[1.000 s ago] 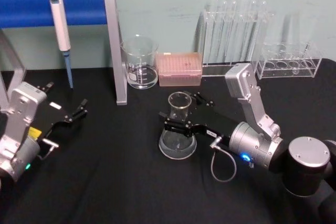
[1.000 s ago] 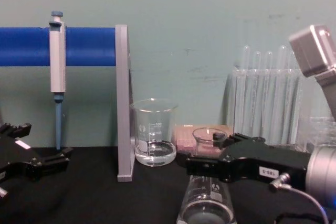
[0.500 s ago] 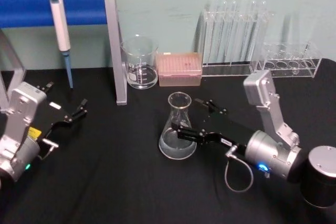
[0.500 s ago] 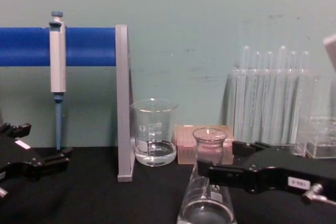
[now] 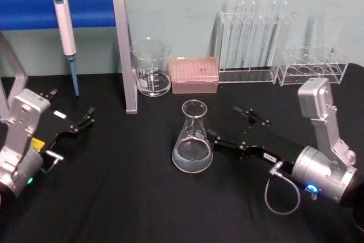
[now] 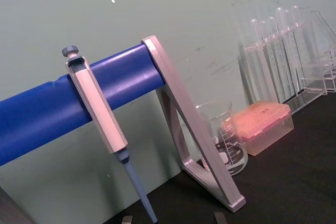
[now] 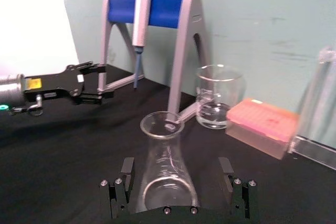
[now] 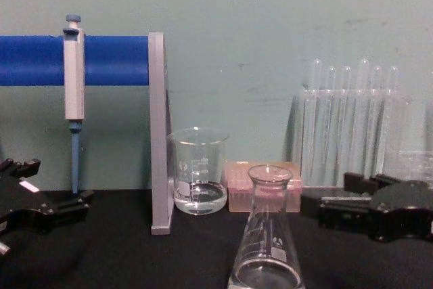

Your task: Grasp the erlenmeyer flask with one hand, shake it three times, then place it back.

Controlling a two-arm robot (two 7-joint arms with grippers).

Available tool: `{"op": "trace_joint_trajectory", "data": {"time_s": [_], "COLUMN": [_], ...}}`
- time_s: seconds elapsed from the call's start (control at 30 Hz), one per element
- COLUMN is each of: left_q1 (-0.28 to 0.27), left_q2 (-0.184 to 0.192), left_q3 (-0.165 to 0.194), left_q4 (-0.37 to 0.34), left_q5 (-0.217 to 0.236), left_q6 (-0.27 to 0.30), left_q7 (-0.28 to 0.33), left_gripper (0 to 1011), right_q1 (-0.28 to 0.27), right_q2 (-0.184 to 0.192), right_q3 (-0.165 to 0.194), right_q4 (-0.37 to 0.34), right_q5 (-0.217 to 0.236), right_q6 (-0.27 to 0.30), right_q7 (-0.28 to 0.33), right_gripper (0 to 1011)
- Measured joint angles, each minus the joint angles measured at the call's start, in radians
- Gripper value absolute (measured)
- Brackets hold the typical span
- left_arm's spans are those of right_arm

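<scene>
flask (image 5: pixel 193 140) upright; right gripper (image 5: pixel 230 126) open — apart

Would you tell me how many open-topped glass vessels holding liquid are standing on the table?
2: the erlenmeyer flask stands mid-table, just off the open right gripper; the beaker stands behind it, beside the pipette stand.

Erlenmeyer flask (image 8: pixel 266 248) base cut off by chest view's bottom edge

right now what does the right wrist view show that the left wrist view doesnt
Right wrist alone: the erlenmeyer flask standing between the open fingers of the right gripper, plus the left gripper farther off. Left wrist alone: the full row of test tubes in their rack. Both share the pipette on the blue stand, the beaker and the pink tip box.
</scene>
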State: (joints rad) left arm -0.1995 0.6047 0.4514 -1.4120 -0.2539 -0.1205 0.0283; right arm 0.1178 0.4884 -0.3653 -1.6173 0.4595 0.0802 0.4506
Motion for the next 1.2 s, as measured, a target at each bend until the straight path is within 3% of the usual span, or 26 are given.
{"op": "trace_joint_trajectory", "data": {"time_s": [0.23,0.4,0.77,1.2], "left_q1": [0.000,0.000,0.000,0.000], "left_q2": [0.000,0.000,0.000,0.000], "left_q3": [0.000,0.000,0.000,0.000], "left_q4": [0.000,0.000,0.000,0.000], "left_q5": [0.000,0.000,0.000,0.000], "left_q6": [0.000,0.000,0.000,0.000], "left_q7": [0.000,0.000,0.000,0.000], "left_gripper": [1001,1001,1001,1001], "right_q1": [-0.010,-0.004,0.028,0.086], "right_q2": [0.004,-0.015,-0.116,-0.198], "right_q3": [0.029,0.045,0.078,0.074], "right_q4": [-0.011,-0.003,0.076,0.235], "right_q5": [0.008,-0.001,-0.082,-0.174], "right_q6": [-0.016,-0.037,-0.137,-0.154], "right_q7": [-0.031,-0.066,-0.174,-0.236], "right_gripper": [1002,1002,1002,1002]}}
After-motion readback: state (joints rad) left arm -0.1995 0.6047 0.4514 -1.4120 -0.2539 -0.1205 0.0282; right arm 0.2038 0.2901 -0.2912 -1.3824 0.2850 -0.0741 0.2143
